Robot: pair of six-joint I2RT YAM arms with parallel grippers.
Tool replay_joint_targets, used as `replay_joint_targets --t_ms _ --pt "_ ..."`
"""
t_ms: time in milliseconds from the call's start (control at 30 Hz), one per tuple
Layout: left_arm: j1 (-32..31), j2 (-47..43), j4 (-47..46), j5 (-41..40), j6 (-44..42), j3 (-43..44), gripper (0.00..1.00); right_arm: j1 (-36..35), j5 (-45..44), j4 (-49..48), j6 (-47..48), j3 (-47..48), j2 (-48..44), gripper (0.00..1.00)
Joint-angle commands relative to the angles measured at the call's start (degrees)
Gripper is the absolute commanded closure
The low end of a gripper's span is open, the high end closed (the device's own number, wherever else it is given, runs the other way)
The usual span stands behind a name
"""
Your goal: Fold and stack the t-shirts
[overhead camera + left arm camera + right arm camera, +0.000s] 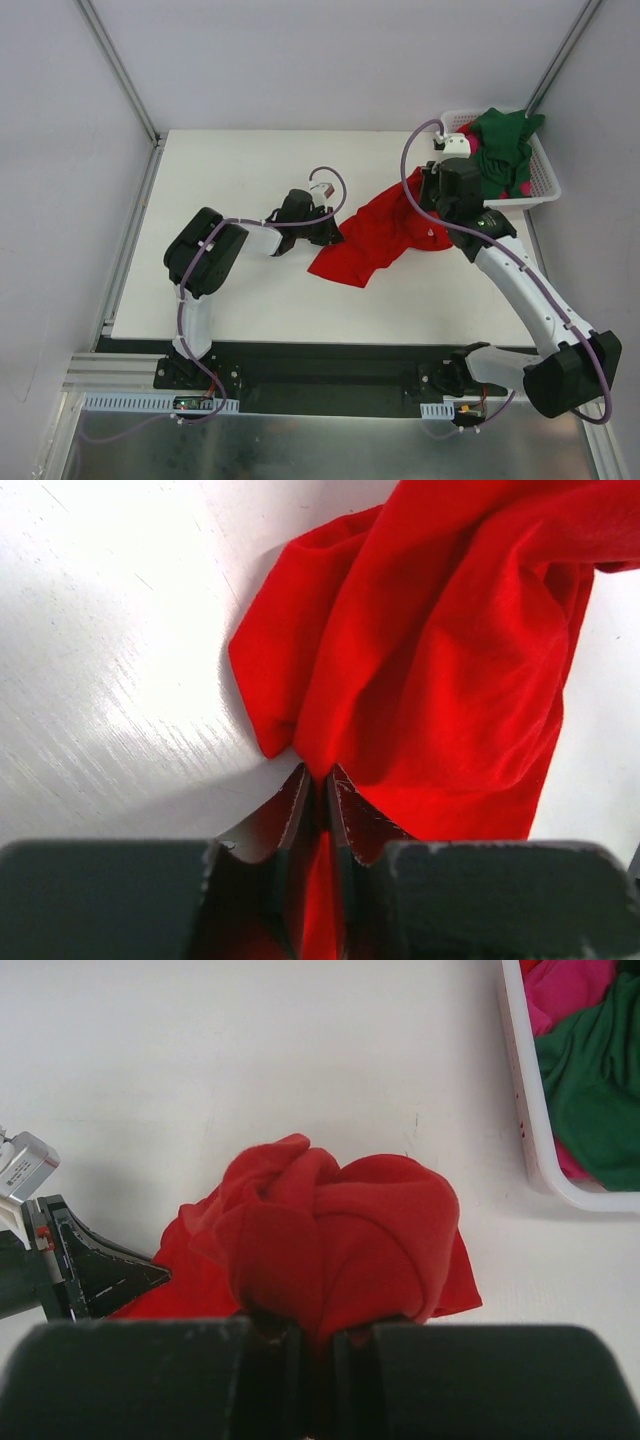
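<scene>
The red t-shirt (pixel 375 240) lies crumpled on the white table (pixel 250 170), right of centre, drawn out into a long bundle. Its long axis runs from near-left to far-right. The near-left end spreads flat on the table, and the far-right end rises off the surface into a bunched knot.

The left gripper (pixel 318 790) sits at the shirt's left edge with its jaws almost together, pinching a fold of red cloth between them. The right gripper (pixel 316 1335) is clamped on the raised far-right end, and the fabric balloons out just beyond its fingertips.

A small silver block (pixel 25 1165) on the left arm's wrist carries print too small to read.

At the table's far-right corner stands the white slotted basket (pixel 545 190), apart from the red shirt. In it, the dark green t-shirt (pixel 505 140) is heaped on top and spills above the rim. The magenta-pink t-shirt (pixel 570 990) lies under and beside the green one and shows only in patches.
</scene>
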State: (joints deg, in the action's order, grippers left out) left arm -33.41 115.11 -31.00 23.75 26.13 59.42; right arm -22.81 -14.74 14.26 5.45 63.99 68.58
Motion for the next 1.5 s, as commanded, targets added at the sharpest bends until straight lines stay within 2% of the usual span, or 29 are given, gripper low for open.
replay_joint_targets --t_ms 0,67,400,700,867,1100,1267,1467 --pt "-0.43 -2.78 0.41 1.13 -1.34 0.88 0.94 -0.04 -1.87 -0.55 1.22 0.00 -3.01 0.98" --pt "-0.43 -5.94 2.08 0.43 -2.22 0.70 1.00 -0.04 -2.13 -0.03 1.49 0.26 -3.45 0.99" --pt "-0.34 -28.77 19.66 -6.34 -11.62 3.59 0.99 -0.04 -2.31 3.22 3.42 0.44 -9.68 0.98" --pt "-0.08 -38.54 28.88 -8.89 -14.26 5.01 0.99 -0.04 -2.40 6.22 3.78 0.53 -14.61 0.99" --pt "0.27 -44.96 35.56 -15.12 -16.89 4.65 0.99 -0.04 -4.41 9.46 5.44 1.66 -17.77 0.99" --pt "0.98 -59.01 44.88 -23.48 -18.04 5.79 1.00 -0.04 -3.98 13.68 7.11 5.53 -22.25 0.99" --pt "1.06 -64.56 50.68 -26.91 -18.75 11.67 1.00 -0.04 2.34 15.79 7.29 10.88 -25.24 0.99" --pt "0.98 -69.75 52.27 -20.59 -18.84 17.56 1.00 -0.13 11.22 16.85 5.27 18.26 -29.64 0.99"
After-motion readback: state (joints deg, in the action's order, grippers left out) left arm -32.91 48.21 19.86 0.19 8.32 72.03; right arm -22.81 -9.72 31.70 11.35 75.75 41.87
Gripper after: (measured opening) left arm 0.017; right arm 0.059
